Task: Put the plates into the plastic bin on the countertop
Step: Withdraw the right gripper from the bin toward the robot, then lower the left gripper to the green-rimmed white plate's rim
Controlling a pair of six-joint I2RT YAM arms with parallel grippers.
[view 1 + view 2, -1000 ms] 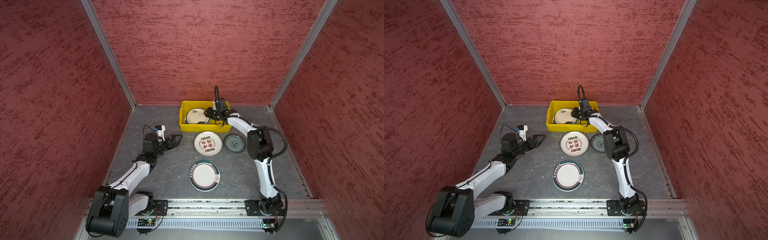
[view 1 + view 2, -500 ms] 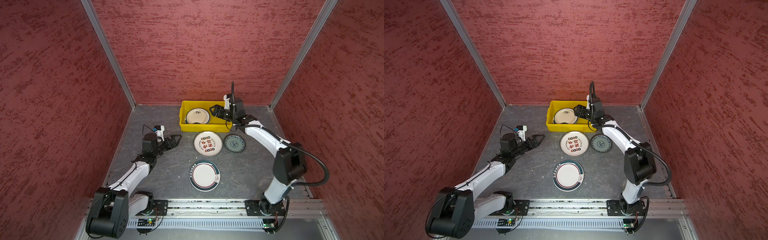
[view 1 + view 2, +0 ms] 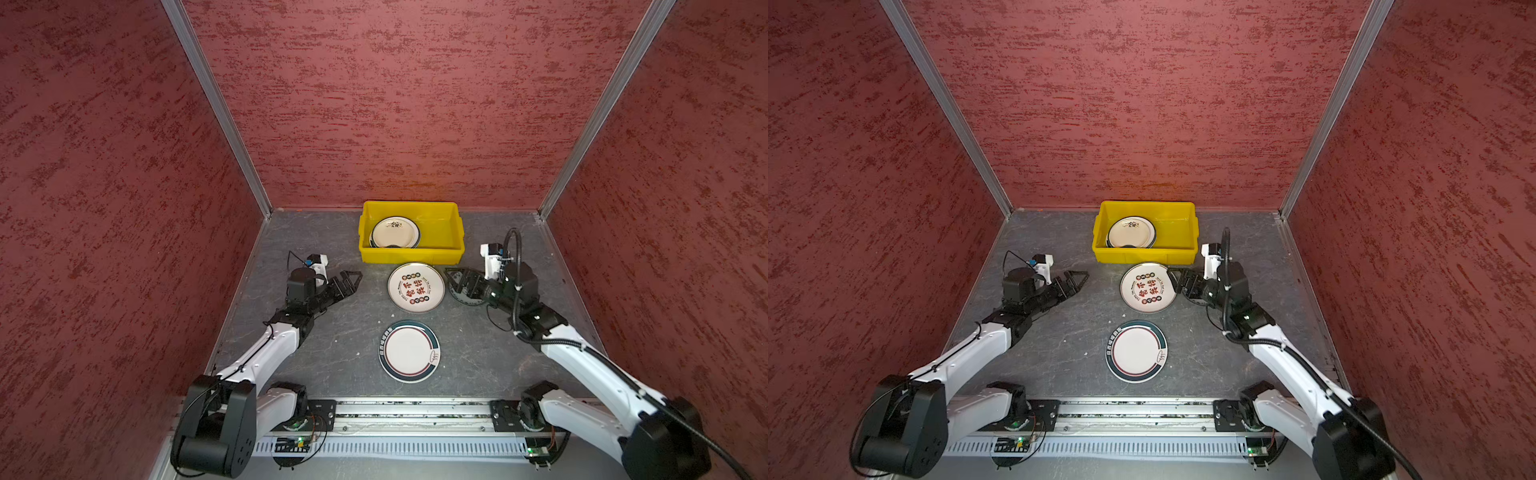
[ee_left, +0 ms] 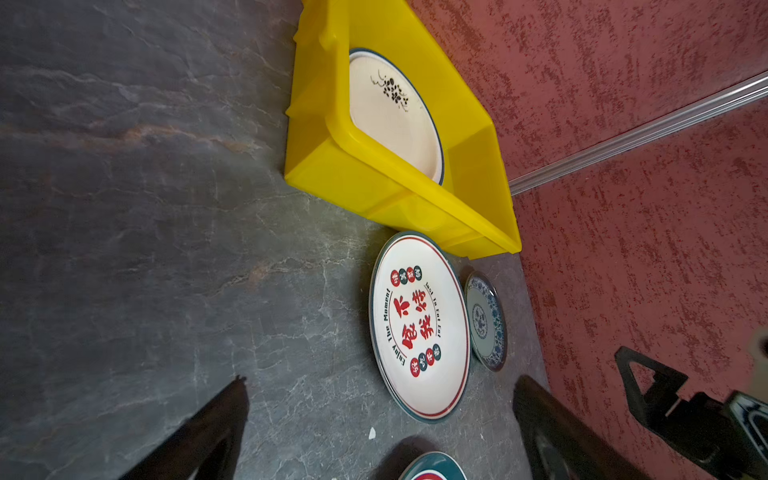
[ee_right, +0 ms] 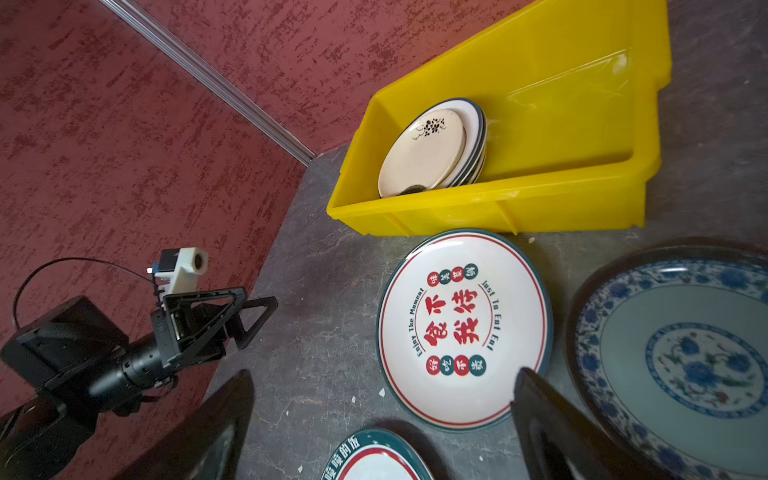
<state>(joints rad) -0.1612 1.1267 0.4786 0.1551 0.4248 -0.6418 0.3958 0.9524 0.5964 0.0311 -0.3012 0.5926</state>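
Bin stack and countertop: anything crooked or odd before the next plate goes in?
Yes: the plates in the plastic bin sit staggered, lower rims fanning out beside the top cream one. Small pale specks lie on the countertop; cannot tell what.

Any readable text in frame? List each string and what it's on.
"Enjoy The Moment": plate with red characters.
"Just To Eat Eat": same plate.
Its large red and small circled Chinese characters: too stylised to read surely.
White Chinese characters on the rim of the teal-rimmed plate: cut off, unreadable.
No other text legible.
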